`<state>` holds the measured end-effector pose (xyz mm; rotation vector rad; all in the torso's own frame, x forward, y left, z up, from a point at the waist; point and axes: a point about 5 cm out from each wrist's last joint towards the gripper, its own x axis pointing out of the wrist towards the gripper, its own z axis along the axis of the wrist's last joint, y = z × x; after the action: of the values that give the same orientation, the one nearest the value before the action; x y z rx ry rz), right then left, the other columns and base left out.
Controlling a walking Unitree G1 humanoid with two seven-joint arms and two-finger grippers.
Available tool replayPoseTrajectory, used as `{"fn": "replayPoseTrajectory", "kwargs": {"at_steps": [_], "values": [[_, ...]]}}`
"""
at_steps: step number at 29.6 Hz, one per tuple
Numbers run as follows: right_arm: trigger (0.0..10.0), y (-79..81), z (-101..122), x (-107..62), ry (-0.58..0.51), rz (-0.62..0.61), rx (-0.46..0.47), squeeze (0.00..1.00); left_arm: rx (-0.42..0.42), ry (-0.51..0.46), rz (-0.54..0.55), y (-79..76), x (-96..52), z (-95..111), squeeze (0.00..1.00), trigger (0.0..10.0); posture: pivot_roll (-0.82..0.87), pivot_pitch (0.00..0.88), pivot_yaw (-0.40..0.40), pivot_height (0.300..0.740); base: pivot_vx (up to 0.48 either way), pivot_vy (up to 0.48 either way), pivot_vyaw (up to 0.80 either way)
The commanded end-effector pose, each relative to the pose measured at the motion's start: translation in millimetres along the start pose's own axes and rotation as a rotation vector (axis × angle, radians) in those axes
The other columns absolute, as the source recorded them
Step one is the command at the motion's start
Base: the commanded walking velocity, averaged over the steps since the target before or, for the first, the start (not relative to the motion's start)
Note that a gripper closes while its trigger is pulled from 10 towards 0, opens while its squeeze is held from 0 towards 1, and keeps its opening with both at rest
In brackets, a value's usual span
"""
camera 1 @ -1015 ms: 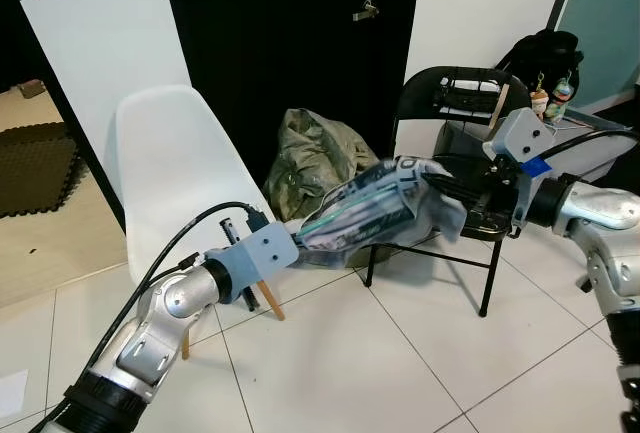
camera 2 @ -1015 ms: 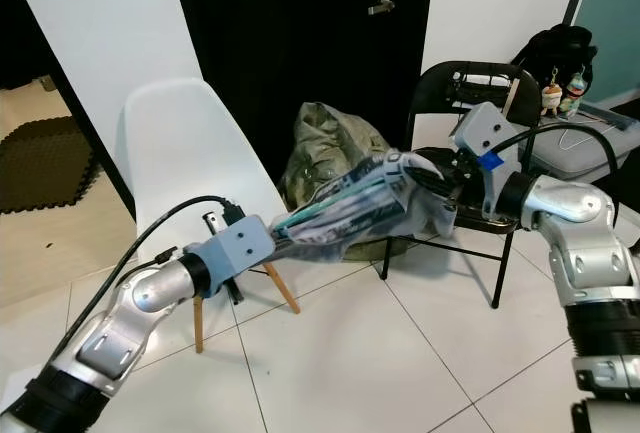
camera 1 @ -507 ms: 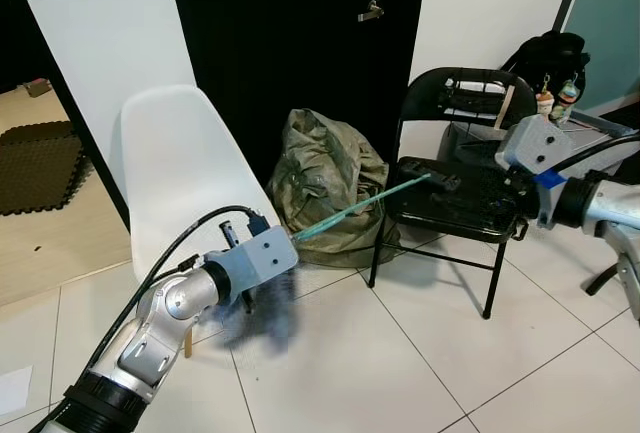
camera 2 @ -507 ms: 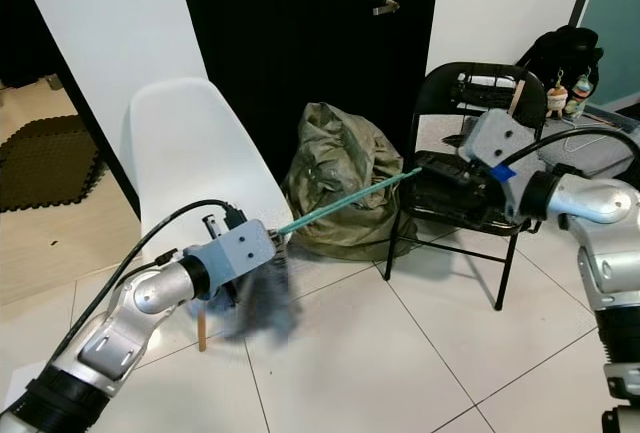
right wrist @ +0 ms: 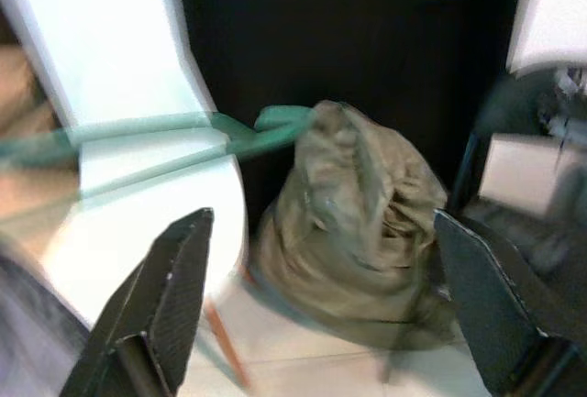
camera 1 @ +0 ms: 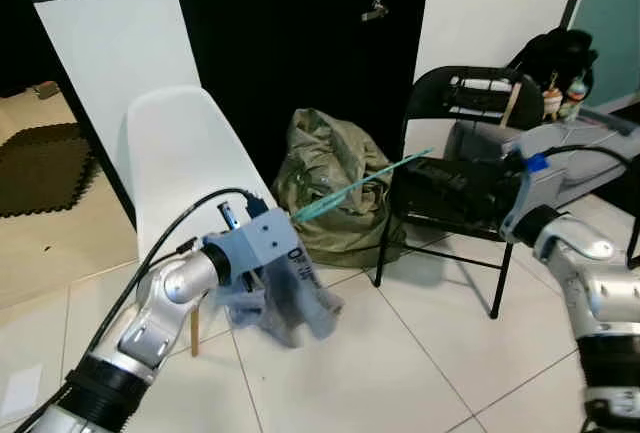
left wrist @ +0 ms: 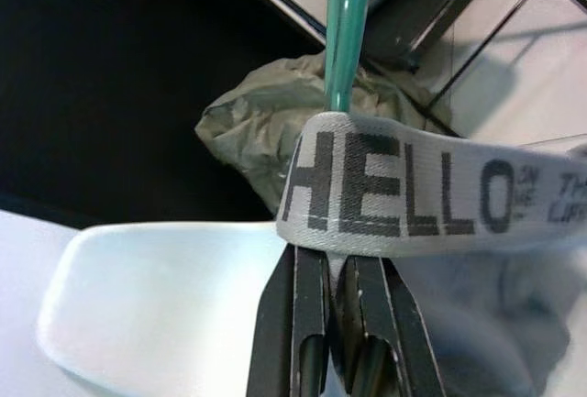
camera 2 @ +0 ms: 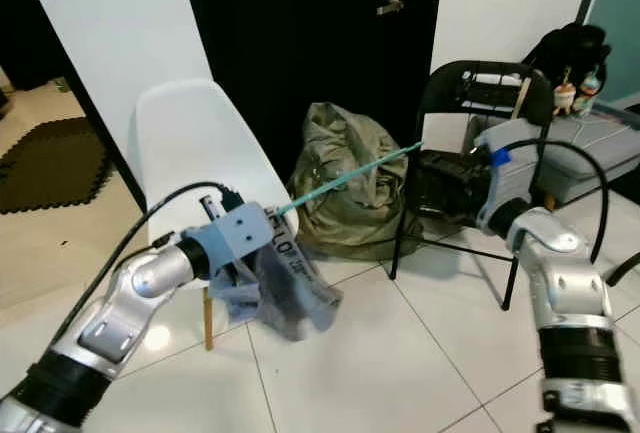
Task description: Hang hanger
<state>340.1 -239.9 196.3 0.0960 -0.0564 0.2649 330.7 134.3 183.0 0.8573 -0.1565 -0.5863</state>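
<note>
The green hanger (camera 1: 360,185) ran from the left hand (left wrist: 335,273) at center left of the frame toward the black folding chair (camera 1: 470,153) at right. The left hand's fingers were clamped together on the hanger, with a grey garment (camera 1: 290,298) printed "HELLO" draped over them. The right hand (right wrist: 321,314) was spread apart and held nothing. Open white floor (camera 1: 400,373) lay in the lower center. Behind were a white chair (camera 1: 175,163) and an olive bag (camera 1: 335,178).

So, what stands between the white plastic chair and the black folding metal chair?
A crumpled olive-green bag sits on the floor between the white plastic chair and the black folding metal chair, seen in the left eye view.
</note>
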Motion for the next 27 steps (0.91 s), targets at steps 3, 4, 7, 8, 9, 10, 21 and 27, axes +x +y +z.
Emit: {"fn": "replayPoseTrajectory", "kwargs": {"at_steps": [3, 4, 7, 8, 9, 10, 21, 27], "values": [[10.0, -6.7, -36.4, -7.3, 0.031, -0.103, 0.244, 0.0, 0.059, 0.02, 0.01, 37.0, 4.4, 3.0, 0.0, 10.0, -0.01, 0.0, 0.064, 0.74, 0.0, 0.0, 0.0], [10.0, -6.7, -36.4, -7.3, 0.031, -0.103, 0.244, 0.0, 0.059, 0.02, 0.01, 37.0, 4.4, 3.0, 0.0, 10.0, -0.01, 0.0, 0.064, 0.74, 0.0, 0.0, 0.0], [10.0, -5.3, -41.2, -12.1, 0.013, -0.095, 0.282, 0.0, 0.092, 0.018, -0.043, 44.8, 9.3, 6.9, 0.0, 10.0, -0.01, 0.0, 0.072, 0.74, 0.0, 0.0, 0.0], [10.0, -10.0, -46.4, -20.6, -0.015, -0.108, 0.314, 0.0, 0.118, 0.026, -0.069, 56.9, 13.9, 10.0, 0.0, 10.0, -0.01, 0.0, 0.081, 0.74, 0.0, 0.0, 0.0], [10.0, -10.0, -46.4, -20.6, -0.015, -0.108, 0.314, 0.0, 0.118, 0.026, -0.069, 56.9, 13.9, 10.0, 0.0, 10.0, -0.01, 0.0, 0.081, 0.74, 0.0, 0.0, 0.0], [10.0, -12.7, -49.0, -25.5, -0.022, -0.123, 0.331, 0.0, 0.143, 0.036, -0.094, 61.2, 15.1, 9.7, 0.0, 10.0, -0.02, 0.0, 0.087, 0.74, 0.0, 0.0, 0.0], [10.0, 31.0, -81.3, -37.8, 0.114, 0.113, 0.273, 0.0, 0.248, 0.148, -0.543, 79.8, 16.9, 13.6, 0.0, 10.0, 0.0, 0.0, 0.101, 0.74, 0.0, 0.0, 0.0], [10.0, 49.9, -72.4, -31.8, 0.054, 0.229, 0.293, 0.0, 0.308, 0.356, -0.861, 96.7, 7.7, 11.2, 0.0, 10.0, 0.01, 0.0, 0.112, 0.74, 0.0, 0.0, 0.0]]}}
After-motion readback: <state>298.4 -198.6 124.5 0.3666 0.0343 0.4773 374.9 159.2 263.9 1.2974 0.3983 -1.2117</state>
